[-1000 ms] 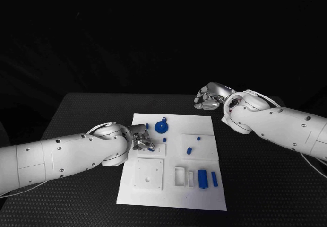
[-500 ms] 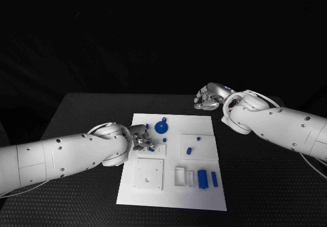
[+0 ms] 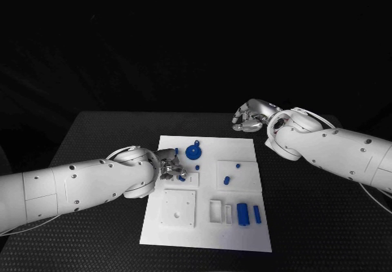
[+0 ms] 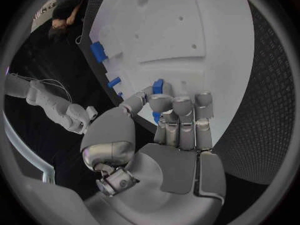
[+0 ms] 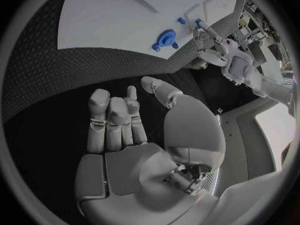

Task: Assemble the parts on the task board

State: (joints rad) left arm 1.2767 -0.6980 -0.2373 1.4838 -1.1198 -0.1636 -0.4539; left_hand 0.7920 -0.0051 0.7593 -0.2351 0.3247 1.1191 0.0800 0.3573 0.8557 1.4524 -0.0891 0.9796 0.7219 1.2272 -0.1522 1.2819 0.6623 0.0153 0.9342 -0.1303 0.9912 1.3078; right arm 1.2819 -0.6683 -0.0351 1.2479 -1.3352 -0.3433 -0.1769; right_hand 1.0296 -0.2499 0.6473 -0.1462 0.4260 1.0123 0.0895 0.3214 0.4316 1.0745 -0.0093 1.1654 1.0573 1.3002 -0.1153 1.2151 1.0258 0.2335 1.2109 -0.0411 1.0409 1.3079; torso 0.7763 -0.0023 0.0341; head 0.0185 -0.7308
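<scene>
We see a black desk (image 3: 98, 136) with the white task board (image 3: 245, 238) lying flat in the middle of it.

Our left robot hand (image 3: 171, 168) is down at the left side of the board, near its far half. Its fingers (image 4: 181, 107) are bent in, and in the left wrist view a small blue part (image 4: 158, 86) sits between the thumb and the fingers. So this hand is holding that small blue part, right over a little raised white square (image 3: 190, 180) on the board.

Our right robot hand (image 3: 249, 118) is up past the far right corner of the board, over the bare desk and away from all the parts. In the right wrist view its fingers (image 5: 112, 110) are curled in toward the palm and there is nothing in them.

More blue parts are on the board. A round blue wheel (image 3: 194, 152) stands near the far edge, just beside the left hand. Two small blue pegs (image 3: 227, 181) sit on another raised square (image 3: 245, 175) to the right of it. Near the close end, a fat blue roll (image 3: 242, 213) and a thin blue stick (image 3: 256, 213) lie side by side. Just to their left is a white frame with slots (image 3: 216, 211), and left of that is a bigger white square plate (image 3: 178, 208) with small holes in it.
</scene>
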